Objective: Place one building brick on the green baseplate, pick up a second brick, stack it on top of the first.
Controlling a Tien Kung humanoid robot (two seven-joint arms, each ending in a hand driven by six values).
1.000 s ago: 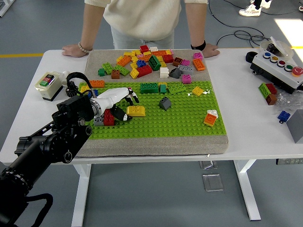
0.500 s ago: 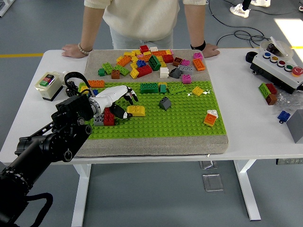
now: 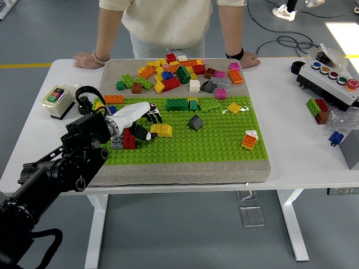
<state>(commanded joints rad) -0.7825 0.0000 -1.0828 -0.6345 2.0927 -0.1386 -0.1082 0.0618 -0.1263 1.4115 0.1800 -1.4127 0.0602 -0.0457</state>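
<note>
The robot's black left arm (image 3: 56, 168) comes in from the lower left corner and reaches up over the near left part of the white table (image 3: 297, 145); its white left hand (image 3: 133, 119) lies over the left side of the green baseplate (image 3: 185, 147), the fingers (image 3: 152, 115) curled forward and down at a yellow brick (image 3: 147, 130), the fingertips touching or just beside its top edge; whether the hand truly grips the brick cannot be told from this view; just under the hand, on the baseplate's left edge, a red brick (image 3: 128, 139) sits beside a grey one (image 3: 116, 144); the baseplate rests on a tan mat (image 3: 185, 171) that shows along its near edge; farther right on the baseplate stand a small orange and white brick (image 3: 249, 139), a dark grey sloped brick (image 3: 195, 123) near the middle, and a yellow brick at the far right (image 3: 234, 107); at the baseplate's far edge sits a dark green brick (image 3: 176, 104); beyond it, on the bare mat, a loose pile of mixed bricks (image 3: 179, 73) is spread; to the left of the mat a small box with a green and a red button (image 3: 58, 100) stands on the table; at the far right a control box with coloured buttons (image 3: 331, 78) stands, with a few loose bricks (image 3: 318, 109) near it; at the far side a person stands with both hands flat on the table, one hand (image 3: 87, 59) at the left and the other hand (image 3: 247, 59) at the right of the mat.
</note>
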